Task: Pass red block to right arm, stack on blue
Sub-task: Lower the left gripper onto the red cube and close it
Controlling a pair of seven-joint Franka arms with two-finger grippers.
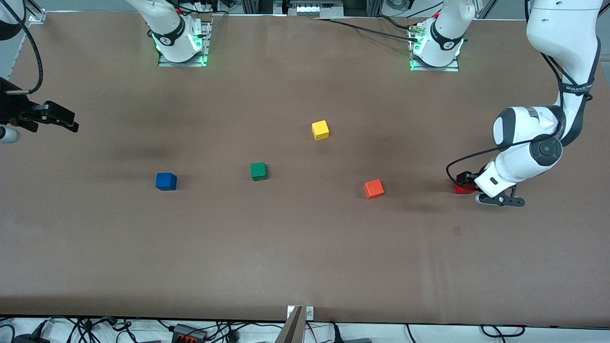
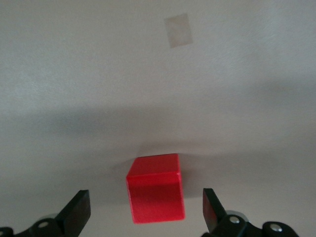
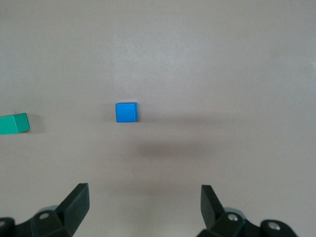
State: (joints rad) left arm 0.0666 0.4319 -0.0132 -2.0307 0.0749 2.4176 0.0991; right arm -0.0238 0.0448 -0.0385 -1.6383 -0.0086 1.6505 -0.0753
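White lettering on left arm's black band [image 1: 575, 87], seemingly illegible.

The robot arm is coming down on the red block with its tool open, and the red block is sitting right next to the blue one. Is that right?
Not quite. The left tool is open around the red block, as the left wrist view shows, but the blue block isn't next to it. In the front view it sits toward the right arm's end of the table, with the green block and orange block between them.

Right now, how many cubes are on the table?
5: blue toward the right arm's end, then green, yellow farthest from the camera, orange, and red between the left claw's open fingers.
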